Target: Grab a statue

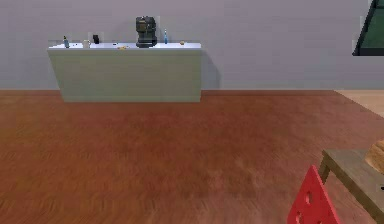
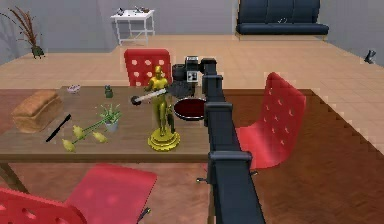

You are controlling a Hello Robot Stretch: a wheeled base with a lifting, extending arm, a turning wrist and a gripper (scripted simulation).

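A golden statue [image 2: 162,112] of a standing figure on a round base stands on the wooden table [image 2: 60,150] in the arm side view. The dark arm [image 2: 222,140] rises from the bottom edge, and the gripper [image 2: 141,100] reaches left across the statue's upper body. Because the statue stands on the table right at the fingers, I cannot tell whether the gripper holds anything. In the forward view a dark coffee machine [image 1: 146,32] stands on top of a white sideboard [image 1: 125,72] against the far wall.
On the table lie a bread loaf [image 2: 35,108], a yellow-flowered plant [image 2: 95,125], a dark stick [image 2: 57,127] and a dark red bowl [image 2: 190,108]. Red chairs [image 2: 275,115] ring it. A white side table [image 2: 133,20] and dark sofa [image 2: 280,15] stand behind. Open wood floor [image 1: 150,150] lies ahead.
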